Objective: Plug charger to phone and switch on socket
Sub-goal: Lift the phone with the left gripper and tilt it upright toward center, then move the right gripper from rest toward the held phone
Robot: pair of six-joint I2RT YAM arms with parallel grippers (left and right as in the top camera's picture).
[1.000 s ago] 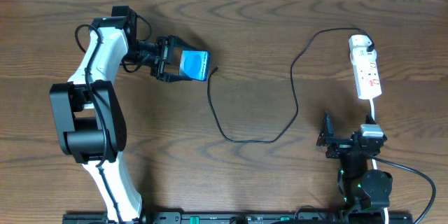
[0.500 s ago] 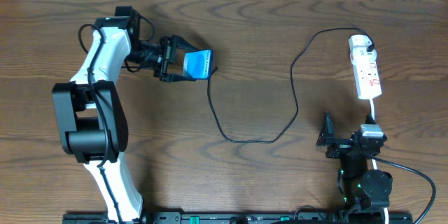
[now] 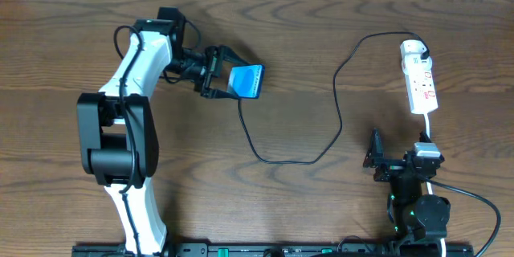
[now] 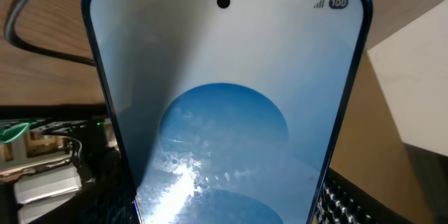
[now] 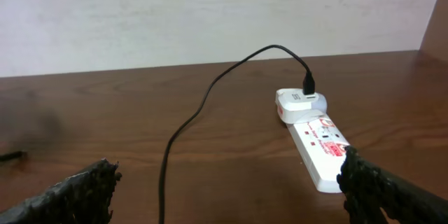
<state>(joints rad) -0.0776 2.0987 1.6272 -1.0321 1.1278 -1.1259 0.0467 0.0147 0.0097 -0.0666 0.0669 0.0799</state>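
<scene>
Left claw (image 3: 230, 75): pinching the phone (image 3: 249, 82), left of bench (image 3: 305, 16) centre.
Right claw (image 5: 227, 168): spread, empty, near the socket (image 3: 421, 84).
Risk: phone nudges the loose charger (image 3: 337, 120) tip aside (nothing pins it), missing the port.

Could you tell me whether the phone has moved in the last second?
Yes. The phone, held by the left hand, has shifted right, toward the power strip, which stayed put.

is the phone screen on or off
On. The phone shows a lit blue display, with signal bars and a battery badge at its top corner.
</scene>
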